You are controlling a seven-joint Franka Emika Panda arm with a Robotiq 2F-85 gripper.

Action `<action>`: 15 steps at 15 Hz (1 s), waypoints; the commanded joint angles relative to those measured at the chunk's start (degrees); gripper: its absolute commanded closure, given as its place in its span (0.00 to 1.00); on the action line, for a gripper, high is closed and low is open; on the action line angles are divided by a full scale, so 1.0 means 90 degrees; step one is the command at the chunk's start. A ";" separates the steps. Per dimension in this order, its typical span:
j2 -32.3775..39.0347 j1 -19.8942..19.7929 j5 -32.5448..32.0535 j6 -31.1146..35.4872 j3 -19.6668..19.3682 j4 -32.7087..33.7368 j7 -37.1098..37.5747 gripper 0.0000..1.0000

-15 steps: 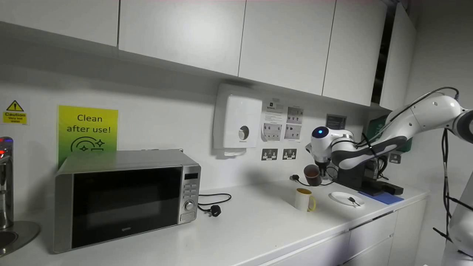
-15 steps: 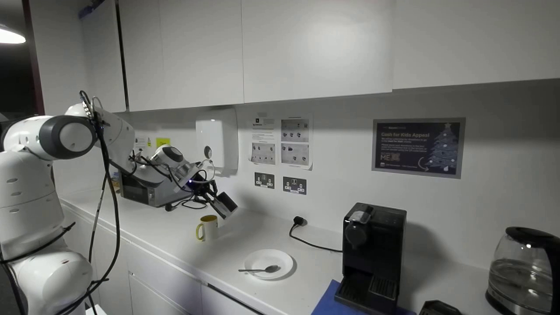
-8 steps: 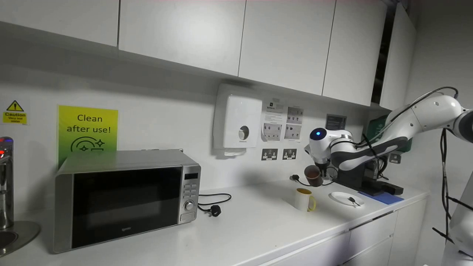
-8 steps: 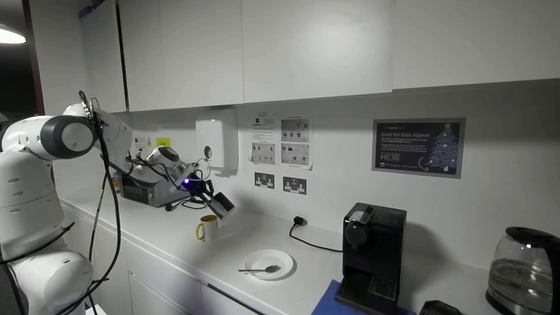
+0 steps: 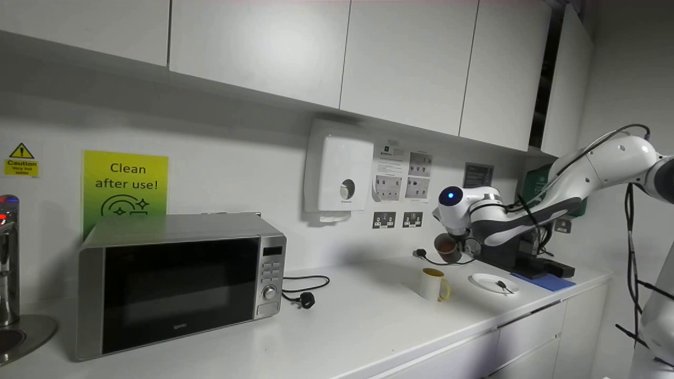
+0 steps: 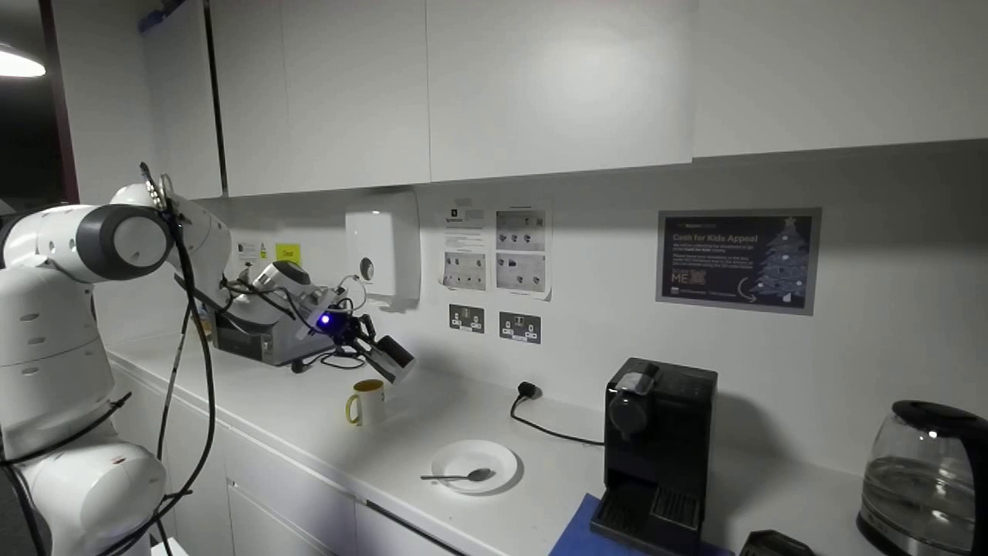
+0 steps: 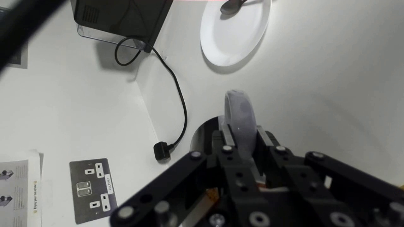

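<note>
Small shift since the earlier frames: in an exterior view the robot's white wrist housing sinks and slides slightly left, and the dark round mug with a pale panel barely budges with it. Items on the glossy white counter stay put.

Gripper pinches the mug's whitish loop handle, one finger on each side. Mug is in the air, off the counter, tipped well over. Inside looks reddish-brown; can't tell whether it holds anything.

Key relation: held mug sits right at the fingertips, long axis slanting roughly along the fingers, mouth turned back toward the palm and the silver-and-black boxy microwave, base angled down and away. White mug with yellow inside and handle stands upright, lower and nearer the counter's front edge; held mug is on the far side, closer to the white wall. Mugs look apart. Single arm, so no other is nearer.

Round white plate bearing a metal spoon lies right of both mugs in both exterior views. Black plug lies far, by the wall.
</note>
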 commanded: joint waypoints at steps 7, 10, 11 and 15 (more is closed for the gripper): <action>0.0089 0.0252 -0.0621 -0.0761 0.0183 0.0110 0.0368 0.95; 0.0132 0.0297 -0.0759 -0.0880 0.0223 0.0116 0.0454 0.95; 0.0151 0.0316 -0.0798 -0.0924 0.0227 0.0116 0.0491 0.95; 0.0191 0.0350 -0.0945 -0.1082 0.0246 0.0115 0.0588 0.95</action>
